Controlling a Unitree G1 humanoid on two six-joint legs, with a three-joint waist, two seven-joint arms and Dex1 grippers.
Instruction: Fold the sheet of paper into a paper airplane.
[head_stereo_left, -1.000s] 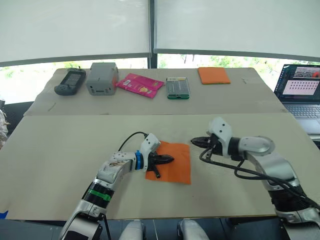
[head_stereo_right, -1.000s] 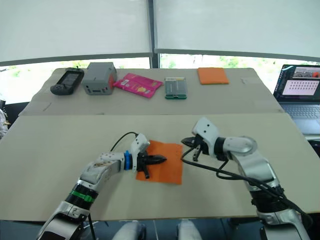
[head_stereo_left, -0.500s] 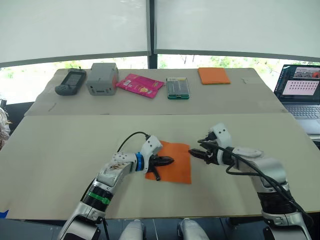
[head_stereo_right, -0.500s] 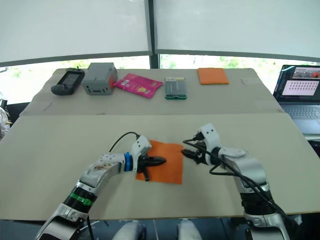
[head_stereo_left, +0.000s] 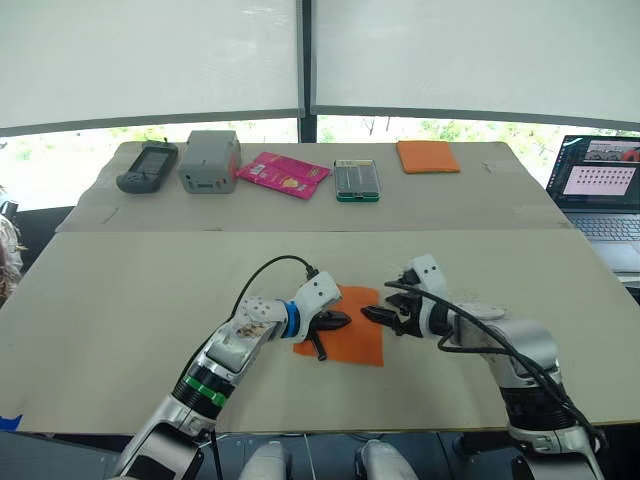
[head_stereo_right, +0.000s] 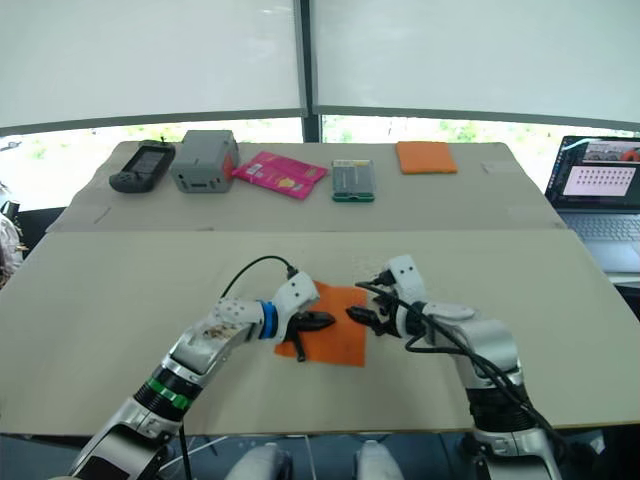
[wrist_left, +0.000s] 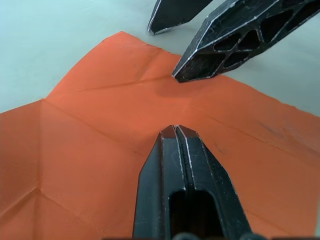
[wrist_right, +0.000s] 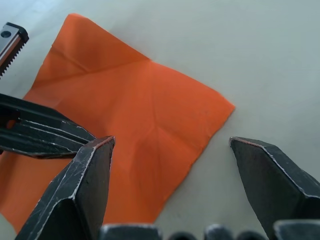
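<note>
The sheet of paper (head_stereo_left: 357, 345) is bright orange and lies flat on the near table, unfolded, with crease lines across it (wrist_left: 90, 125); it has no airplane shape. My left gripper (head_stereo_left: 340, 321) is shut, and its joined fingertips (wrist_left: 175, 131) rest on the middle of the sheet. My right gripper (head_stereo_left: 372, 316) hovers at the sheet's right edge, tips pointing at the left gripper. Its fingers (wrist_right: 85, 185) stand wide open with nothing between them, one over the paper and one over bare table.
Along the far table stand a dark handheld device (head_stereo_left: 147, 165), a grey box (head_stereo_left: 208, 160), a pink packet (head_stereo_left: 282, 172), a green-edged case (head_stereo_left: 356, 178) and a smooth orange rectangle (head_stereo_left: 428, 156). A laptop (head_stereo_left: 600, 185) sits at the far right.
My right gripper has opened and moved left and down to the paper's right edge. The left gripper stays shut on the sheet. The camera has shifted slightly.
</note>
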